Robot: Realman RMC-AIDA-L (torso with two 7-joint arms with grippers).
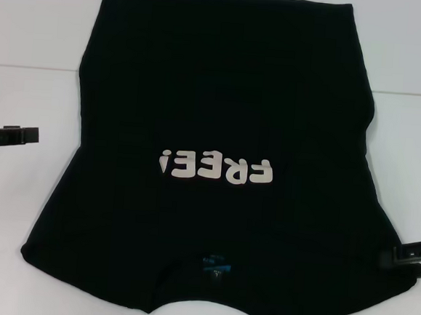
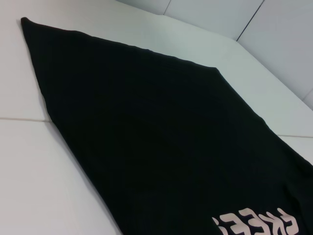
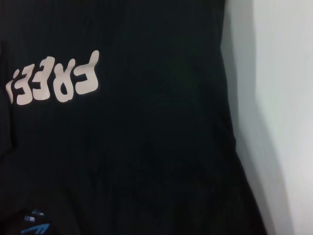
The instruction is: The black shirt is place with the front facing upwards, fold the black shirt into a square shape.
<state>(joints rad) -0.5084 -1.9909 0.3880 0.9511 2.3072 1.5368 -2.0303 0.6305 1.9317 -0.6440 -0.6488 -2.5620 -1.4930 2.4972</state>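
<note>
Head view shows two end effectors, one on each side of the single black shirt (image 1: 221, 114). The left end effector (image 1: 15, 137) hangs over bare desk (image 1: 29, 48) well to the shirt's left, level with the lettering, not touching the cloth; whether its fingers are parted or closed cannot be told. The right end effector (image 1: 410, 257) sits at the shirt's right sleeve edge, close to or touching the cloth, which of the two is unclear, and its finger state cannot be told either.

The shirt lies spread flat, front up, in the middle of the desk, collar toward the robot and hem at the far side. One line of off-white lettering (image 1: 217, 169) reading "FREE!" crosses the chest, upside down from the robot's side. One small blue label (image 1: 215, 264) shows at the neck, nearer the robot than the lettering.

The desk is plain white with a seam running across it under the shirt. In the left wrist view, pale wall panels (image 2: 230, 14) rise beyond the desk's far edge.
</note>
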